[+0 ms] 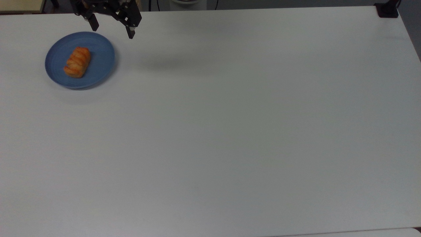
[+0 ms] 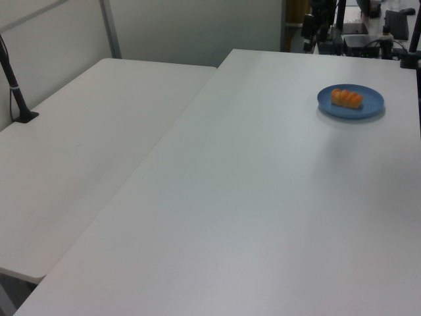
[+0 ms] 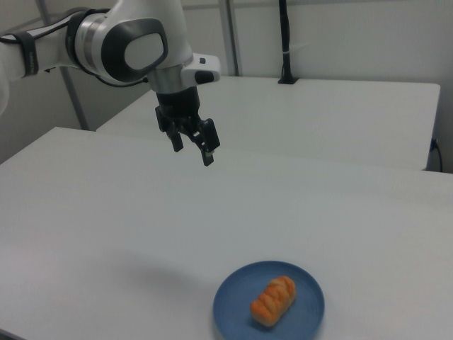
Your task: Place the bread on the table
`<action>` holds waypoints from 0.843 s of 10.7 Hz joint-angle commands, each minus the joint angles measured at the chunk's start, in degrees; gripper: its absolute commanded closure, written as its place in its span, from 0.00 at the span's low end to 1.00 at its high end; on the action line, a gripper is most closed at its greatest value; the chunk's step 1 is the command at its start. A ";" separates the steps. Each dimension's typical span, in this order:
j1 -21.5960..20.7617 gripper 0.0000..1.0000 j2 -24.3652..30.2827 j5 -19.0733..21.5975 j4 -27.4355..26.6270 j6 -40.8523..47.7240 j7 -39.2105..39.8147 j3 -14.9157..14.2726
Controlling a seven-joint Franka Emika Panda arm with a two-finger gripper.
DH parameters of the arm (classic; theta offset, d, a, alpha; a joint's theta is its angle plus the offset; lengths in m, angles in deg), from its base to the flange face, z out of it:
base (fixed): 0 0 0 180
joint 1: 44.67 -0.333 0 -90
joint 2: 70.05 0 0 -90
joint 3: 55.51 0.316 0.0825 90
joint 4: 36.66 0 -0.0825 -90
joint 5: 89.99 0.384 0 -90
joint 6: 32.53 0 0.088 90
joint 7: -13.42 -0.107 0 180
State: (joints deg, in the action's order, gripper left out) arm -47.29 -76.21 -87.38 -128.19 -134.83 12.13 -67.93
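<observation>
The bread (image 1: 77, 62), a small golden-orange ridged loaf, lies on a round blue plate (image 1: 98, 49) near the top view's upper left corner. It also lies on the blue plate (image 3: 233, 304) low in the right view as bread (image 3: 274, 300), and at the left view's upper right as bread (image 2: 346, 98) on the plate (image 2: 368, 104). My gripper (image 1: 112, 30) hangs open above the table (image 1: 230, 131), just beyond the plate's far edge in the top view. In the right view my gripper (image 3: 192, 154) is high above the table, well clear of the bread, holding nothing.
A black post base (image 1: 387, 10) sits at the top view's upper right corner of the table. A second white table (image 2: 79, 151) adjoins on the left view's left, carrying a black stand (image 2: 16, 92). Equipment and cables (image 2: 368, 33) crowd the far end.
</observation>
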 commanded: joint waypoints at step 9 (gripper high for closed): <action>-0.72 0.00 0.80 0.21 0.21 2.72 -0.03 -0.24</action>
State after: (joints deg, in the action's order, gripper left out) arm -47.42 -76.06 -87.38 -128.15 -134.81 12.13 -67.81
